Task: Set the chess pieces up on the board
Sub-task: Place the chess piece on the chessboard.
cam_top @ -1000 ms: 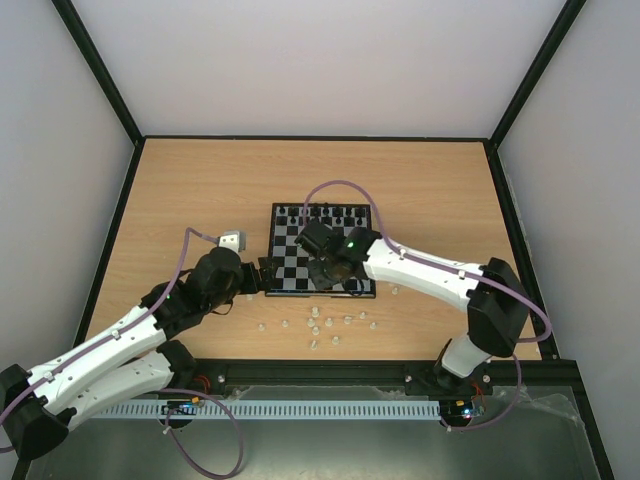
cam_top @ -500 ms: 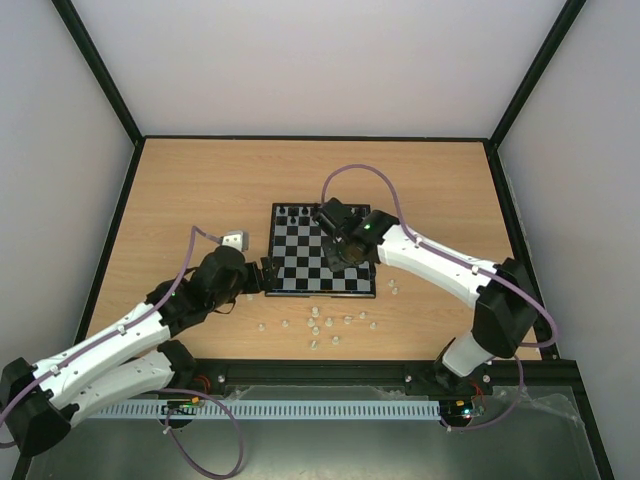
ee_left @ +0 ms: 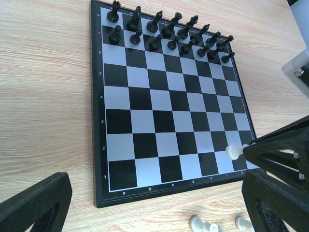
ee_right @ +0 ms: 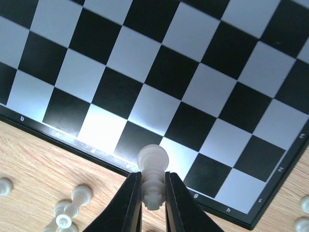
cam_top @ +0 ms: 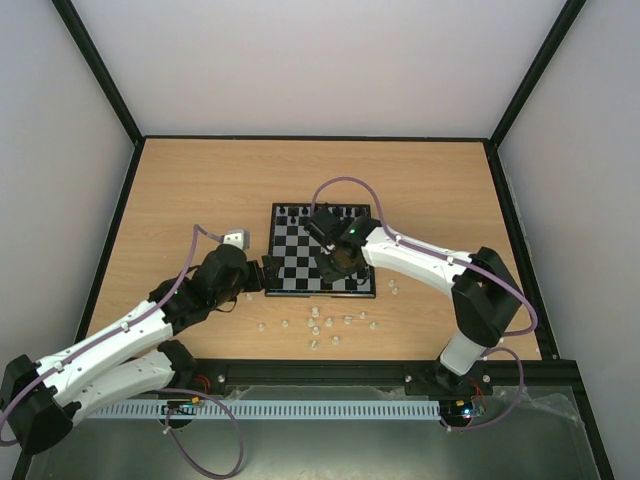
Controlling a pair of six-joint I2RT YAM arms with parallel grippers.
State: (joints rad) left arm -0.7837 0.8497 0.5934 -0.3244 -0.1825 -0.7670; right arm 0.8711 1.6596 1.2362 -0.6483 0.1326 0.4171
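Observation:
The board (cam_top: 290,272) lies flat at mid-table, with black chess pieces (cam_top: 300,212) lined up on its two far rows (ee_left: 169,36). My right gripper (cam_top: 336,266) hovers over the board's near right part, shut on a white chess piece (ee_right: 152,164) whose round base sticks out past the fingertips (ee_right: 136,181). The left wrist view shows that piece (ee_left: 233,152) above the squares near the right corner. My left gripper (cam_top: 264,272) stands open and holds nothing at the board's left near edge (ee_left: 159,183). Several white pieces (cam_top: 320,325) lie loose on the wood in front of the board.
Loose white pieces (ee_left: 205,224) (ee_right: 67,209) are scattered just off the board's near edge. The wooden table (cam_top: 180,190) is fenced by black-framed pale walls. Purple cables (cam_top: 345,184) loop above both arms.
My right gripper swung toward the far side of the board and came back toward its near edge, still holding the white piece. The left arm has barely moved.

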